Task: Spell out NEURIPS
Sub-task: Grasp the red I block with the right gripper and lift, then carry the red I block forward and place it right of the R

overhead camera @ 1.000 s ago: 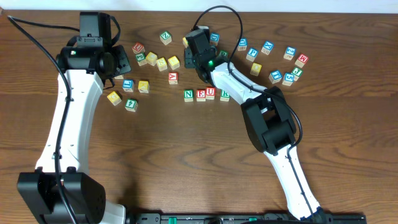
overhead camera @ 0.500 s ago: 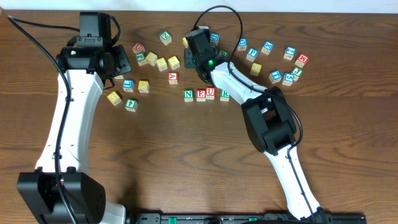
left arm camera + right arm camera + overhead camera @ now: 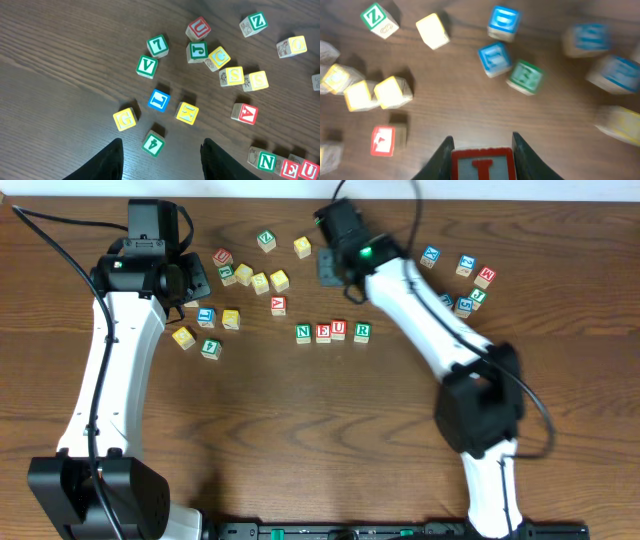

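Four letters, N-E-U-R point(image 3: 331, 331), sit in line on the tabletop point(image 3: 300, 430). Your right jaws clamp the I cube point(image 3: 482, 164) beyond the row; your left jaws hang half-open and empty. I, P and S are left to place.

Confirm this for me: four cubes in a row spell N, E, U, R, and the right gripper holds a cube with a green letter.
Not quite. The cube in the right gripper has a red letter and a red border, not green; the right wrist view shows it between the fingers. The row does spell N, E, U, R, as the overhead view shows.
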### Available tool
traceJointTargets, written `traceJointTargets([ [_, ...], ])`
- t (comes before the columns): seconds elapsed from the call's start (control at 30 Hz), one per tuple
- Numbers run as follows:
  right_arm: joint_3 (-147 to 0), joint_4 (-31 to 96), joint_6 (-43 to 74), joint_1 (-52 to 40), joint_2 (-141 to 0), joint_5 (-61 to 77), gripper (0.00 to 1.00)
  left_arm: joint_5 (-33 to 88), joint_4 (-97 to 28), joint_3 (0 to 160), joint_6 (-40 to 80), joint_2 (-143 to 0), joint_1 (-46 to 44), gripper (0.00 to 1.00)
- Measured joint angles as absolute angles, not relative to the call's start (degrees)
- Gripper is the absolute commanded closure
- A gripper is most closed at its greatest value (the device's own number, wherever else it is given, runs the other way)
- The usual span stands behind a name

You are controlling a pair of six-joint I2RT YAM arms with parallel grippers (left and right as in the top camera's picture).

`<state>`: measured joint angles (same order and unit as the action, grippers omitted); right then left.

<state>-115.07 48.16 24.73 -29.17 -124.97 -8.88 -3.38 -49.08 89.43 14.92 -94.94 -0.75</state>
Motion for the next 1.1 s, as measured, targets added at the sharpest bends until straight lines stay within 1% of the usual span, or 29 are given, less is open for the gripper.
traceJointTargets([
  [0.1, -115.46, 55.77, 24.73, -27.97, -120.97, -8.97, 0.76, -3.36, -49.06, 89.43, 14.92, -94.94, -0.75, 0.51],
  [0.2, -115.59, 62.02, 24.82, -26.68, -120.25, -9.06, 0.77, -3.38, -49.01, 89.43, 14.92, -94.94, -0.75, 0.51],
  [0.37, -113.62, 65.69, 25.26, -25.02, -122.13, -8.97, 0.77, -3.38, -48.71, 89.43, 14.92, -94.94, -0.75, 0.51],
  [0.73, -103.61, 59.92, 27.24, -24.62, -122.87, -8.60, 0.76, -3.36, -48.62, 89.43, 14.92, -94.94, -0.75, 0.51],
  [1.1, -92.42, 46.72, 27.90, -25.08, -122.87, -8.62, 0.76, -3.36, -48.62, 89.43, 14.92, -94.94, -0.75, 0.51],
])
